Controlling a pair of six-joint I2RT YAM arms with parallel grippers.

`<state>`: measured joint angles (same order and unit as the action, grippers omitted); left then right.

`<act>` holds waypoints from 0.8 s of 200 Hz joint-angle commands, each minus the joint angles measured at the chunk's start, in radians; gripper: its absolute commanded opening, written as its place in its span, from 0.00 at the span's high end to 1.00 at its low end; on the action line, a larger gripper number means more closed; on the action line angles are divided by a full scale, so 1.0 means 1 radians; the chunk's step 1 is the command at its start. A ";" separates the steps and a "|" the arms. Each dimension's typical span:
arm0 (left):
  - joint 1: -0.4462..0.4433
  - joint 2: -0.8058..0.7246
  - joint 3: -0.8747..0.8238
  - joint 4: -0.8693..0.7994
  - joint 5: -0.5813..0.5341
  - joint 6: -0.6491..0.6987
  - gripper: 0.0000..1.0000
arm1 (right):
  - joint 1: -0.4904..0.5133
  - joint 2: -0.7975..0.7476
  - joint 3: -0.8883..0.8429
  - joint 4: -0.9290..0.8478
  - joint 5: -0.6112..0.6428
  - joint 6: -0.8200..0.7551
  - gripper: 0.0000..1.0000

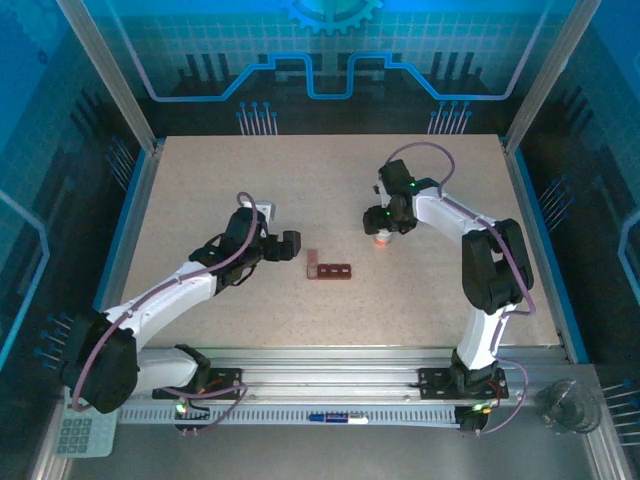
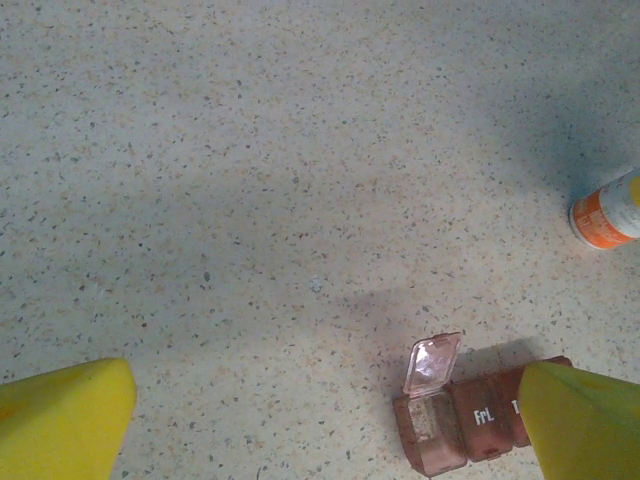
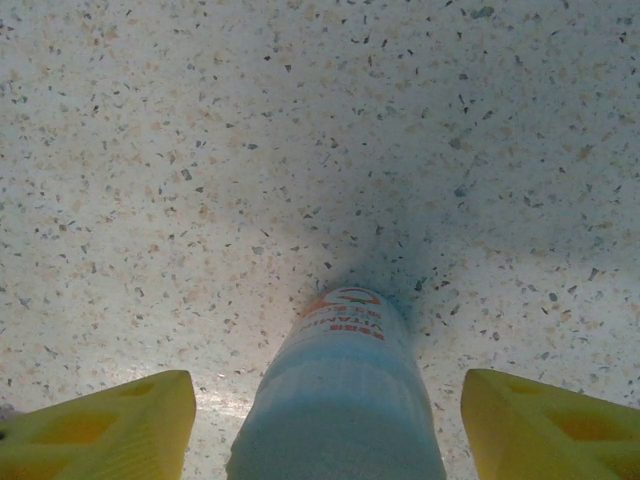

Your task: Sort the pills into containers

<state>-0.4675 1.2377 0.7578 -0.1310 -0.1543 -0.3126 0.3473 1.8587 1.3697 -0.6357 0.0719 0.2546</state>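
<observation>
The containers (image 1: 335,270) are a dark reddish-brown strip of compartments lying mid-table. In the left wrist view the containers (image 2: 470,425) have the end lid (image 2: 433,362) flipped up, and the neighbouring lids are closed. My left gripper (image 1: 290,245) (image 2: 325,400) stands open just left of the strip, and its right finger (image 2: 585,425) covers the strip's far end. A white bottle with an orange band (image 1: 382,240) (image 2: 606,212) (image 3: 340,400) stands upright right of the strip. My right gripper (image 1: 385,222) (image 3: 325,385) is open astride it, with a gap on each side. The pills are hidden.
The speckled tabletop (image 1: 200,180) is bordered by a blue rim and metal frame posts. Both arm bases sit on the rail (image 1: 330,385) at the near edge.
</observation>
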 commanded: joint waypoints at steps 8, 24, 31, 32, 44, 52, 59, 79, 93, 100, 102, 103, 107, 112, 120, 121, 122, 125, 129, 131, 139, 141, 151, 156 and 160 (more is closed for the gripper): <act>0.004 0.011 0.047 -0.045 0.025 0.006 0.01 | -0.013 0.023 0.012 -0.006 -0.003 -0.011 0.35; 0.005 0.012 0.053 -0.050 0.025 0.005 0.01 | -0.013 0.028 0.007 0.000 -0.007 -0.010 0.38; 0.004 0.013 0.053 -0.050 0.026 0.007 0.01 | -0.013 0.030 0.004 0.003 -0.007 -0.009 0.38; 0.004 0.013 0.053 -0.050 0.027 0.007 0.01 | -0.013 0.030 0.004 0.004 -0.008 -0.009 0.38; 0.004 0.011 0.053 -0.051 0.031 0.007 0.01 | -0.013 0.033 0.000 0.006 -0.010 -0.010 0.39; 0.005 0.012 0.054 -0.049 0.035 0.006 0.01 | -0.014 0.036 -0.003 0.010 -0.012 -0.009 0.40; 0.004 0.013 0.054 -0.049 0.037 0.007 0.01 | -0.014 0.037 -0.005 0.012 -0.012 -0.011 0.40; 0.004 0.017 0.056 -0.050 0.043 0.007 0.01 | -0.014 0.045 -0.009 0.014 -0.015 -0.012 0.41; 0.004 0.020 0.060 -0.051 0.044 0.007 0.01 | -0.016 0.046 -0.013 0.019 -0.019 -0.013 0.46; 0.005 0.022 0.060 -0.053 0.044 0.007 0.01 | -0.017 0.047 -0.016 0.020 -0.019 -0.014 0.48; 0.004 0.023 0.060 -0.053 0.046 0.007 0.01 | -0.017 0.047 -0.016 0.021 -0.020 -0.015 0.49; 0.004 0.023 0.060 -0.053 0.046 0.006 0.01 | -0.017 0.047 -0.016 0.022 -0.020 -0.014 0.49; 0.005 0.023 0.062 -0.053 0.047 0.006 0.01 | -0.018 0.046 -0.018 0.022 -0.021 -0.014 0.50; 0.005 0.025 0.061 -0.053 0.048 0.006 0.01 | -0.019 0.047 -0.019 0.023 -0.024 -0.014 0.52; 0.004 0.026 0.061 -0.052 0.050 0.004 0.01 | -0.020 0.045 -0.020 0.024 -0.026 -0.015 0.54; 0.004 0.026 0.061 -0.051 0.050 0.004 0.01 | -0.020 0.045 -0.020 0.024 -0.026 -0.015 0.55; 0.004 0.026 0.061 -0.050 0.051 0.004 0.01 | -0.021 0.045 -0.020 0.024 -0.026 -0.015 0.55; 0.004 0.026 0.062 -0.050 0.051 0.004 0.01 | -0.021 0.044 -0.022 0.024 -0.026 -0.015 0.56; 0.005 0.026 0.060 -0.048 0.051 0.003 0.01 | -0.022 0.043 -0.024 0.025 -0.027 -0.017 0.58; 0.005 0.026 0.061 -0.047 0.050 0.003 0.01 | -0.023 0.043 -0.025 0.026 -0.027 -0.017 0.58; 0.004 0.028 0.061 -0.046 0.053 0.003 0.01 | -0.024 0.039 -0.028 0.027 -0.029 -0.017 0.61; 0.005 0.028 0.060 -0.045 0.053 0.003 0.01 | -0.025 0.039 -0.028 0.027 -0.029 -0.017 0.61; 0.004 0.028 0.060 -0.037 0.054 0.003 0.01 | -0.026 0.032 -0.031 0.026 -0.032 -0.017 0.63; 0.005 0.027 0.058 -0.033 0.055 0.003 0.01 | -0.028 0.028 -0.032 0.024 -0.034 -0.015 0.63; 0.005 0.026 0.058 -0.028 0.056 0.002 0.01 | -0.027 0.023 -0.033 0.024 -0.037 -0.015 0.64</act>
<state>-0.4675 1.2537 0.7845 -0.1680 -0.1215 -0.3130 0.3378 1.8915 1.3617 -0.6010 0.0605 0.2420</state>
